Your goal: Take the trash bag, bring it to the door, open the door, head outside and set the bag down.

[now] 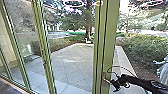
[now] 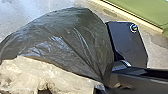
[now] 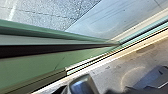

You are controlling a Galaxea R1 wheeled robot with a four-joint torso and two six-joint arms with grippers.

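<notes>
Trash bag (image 2: 65,32) at the left gripper (image 2: 103,86), folds fanning from a gathered neck, apparently pinched tight. Right gripper (image 1: 116,84) nearer the door, just beside the upright green frame (image 1: 108,37); cannot tell its opening or any hold. Beyond the threshold (image 3: 105,55), open paving (image 1: 72,67), edged by bushes (image 1: 147,47).

Glossy black plastic trash bag (image 2: 72,37) cut off at left, black right claw (image 1: 114,85) blurred beside green metal post (image 1: 110,45), 1 pale shape (image 1: 163,68) cut off at right, too blurred to name
</notes>
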